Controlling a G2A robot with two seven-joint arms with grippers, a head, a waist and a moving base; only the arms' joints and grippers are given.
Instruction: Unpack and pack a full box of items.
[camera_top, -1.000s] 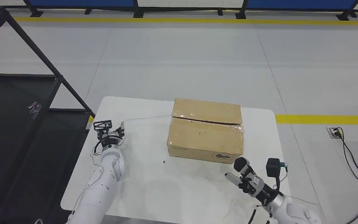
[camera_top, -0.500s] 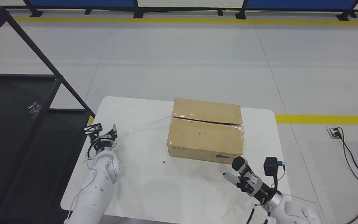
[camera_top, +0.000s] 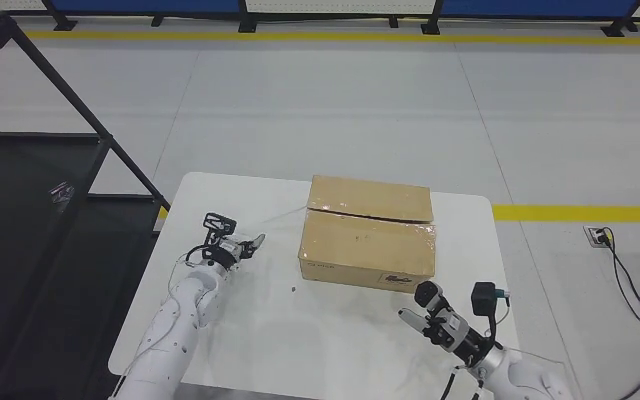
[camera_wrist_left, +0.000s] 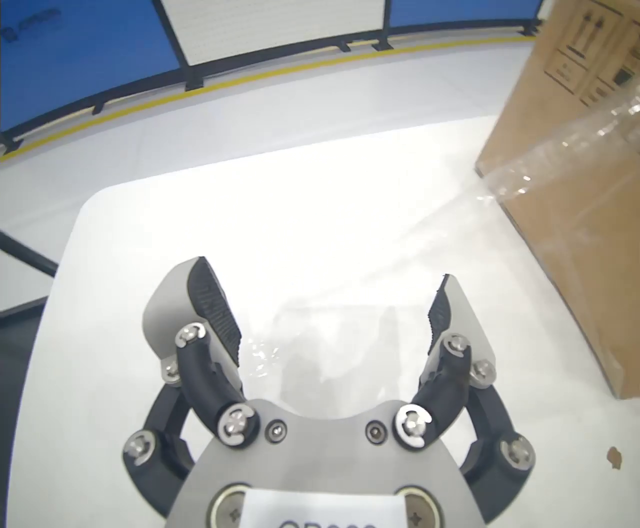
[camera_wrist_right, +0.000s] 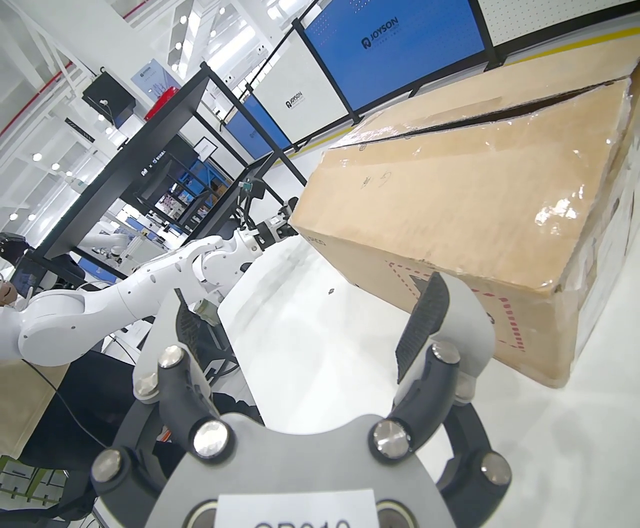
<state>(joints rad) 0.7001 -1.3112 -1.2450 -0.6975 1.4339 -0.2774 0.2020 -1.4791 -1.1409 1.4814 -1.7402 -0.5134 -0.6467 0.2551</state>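
Left gripper (camera_top: 232, 247) nearer the box (camera_top: 368, 235) than half a second ago, turned from the table's left edge to point at the box's left end. Jaws wide apart, nothing clamped between the pads. Right gripper (camera_top: 420, 305) barely shifted over the same second, low over the table (camera_top: 300, 340) just beside the box's near right corner. Jaws likewise spread wide, empty. Box unmoved.

By count: one cardboard box, sitting on the far middle of the white table, flaps down with a dark slit along the top seam. One strip of clear tape (camera_wrist_left: 525, 165), peeled off the box's left end and stretched across the table to a spot under the left gripper's open fingers; cannot tell whether stuck to a finger. One small brown speck (camera_top: 292, 290) on the table in front of the box. Two grippers, both open.
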